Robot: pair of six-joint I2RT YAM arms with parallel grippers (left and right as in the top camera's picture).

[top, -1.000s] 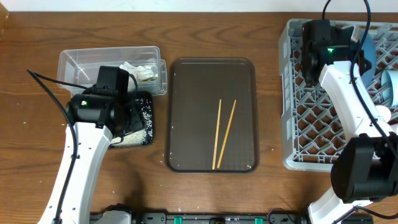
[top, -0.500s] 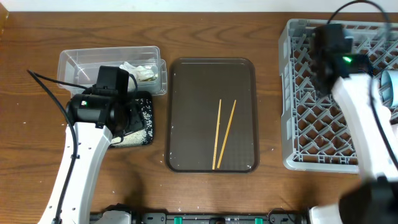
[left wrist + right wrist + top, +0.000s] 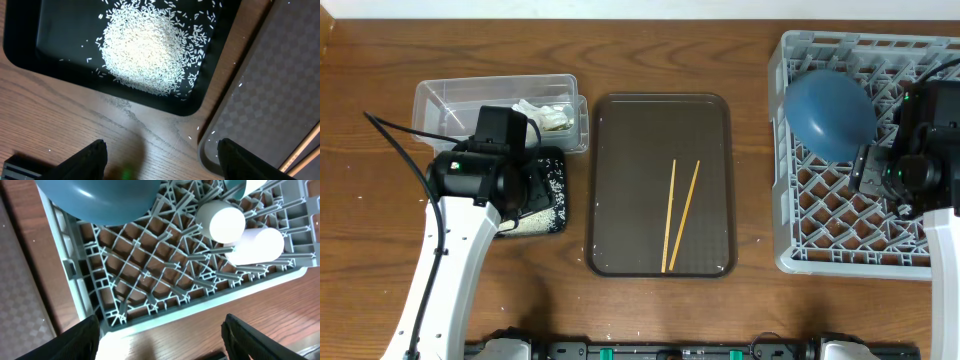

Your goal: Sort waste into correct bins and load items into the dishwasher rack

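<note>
The dark blue plate (image 3: 830, 112) rests tilted on the pegs in the back left of the grey dishwasher rack (image 3: 820, 225), free of any grip. To the right of it in the right wrist view lie two pale cups (image 3: 227, 222). My right gripper (image 3: 160, 340) is open and empty over the middle of the rack, and the plate (image 3: 100, 200) is well ahead of it. My left gripper (image 3: 162, 165) is open and empty above bare wood, just short of the black tray (image 3: 30, 50) that holds a heap of rice (image 3: 145, 47). Two chopsticks (image 3: 680, 215) lie on the brown serving tray (image 3: 620, 150).
The clear tub (image 3: 450, 100) behind the black tray (image 3: 552, 205) holds a crumpled white tissue (image 3: 545, 115). My left arm (image 3: 480, 175) covers much of the black tray. My right arm (image 3: 910, 170) hides the rack's right side. A few rice grains lie on the wood and on the brown tray's rim.
My right gripper has opened and let go of the plate, which now rests in the rack. The right arm swung from the rack's back toward its middle. The left arm stayed still.
</note>
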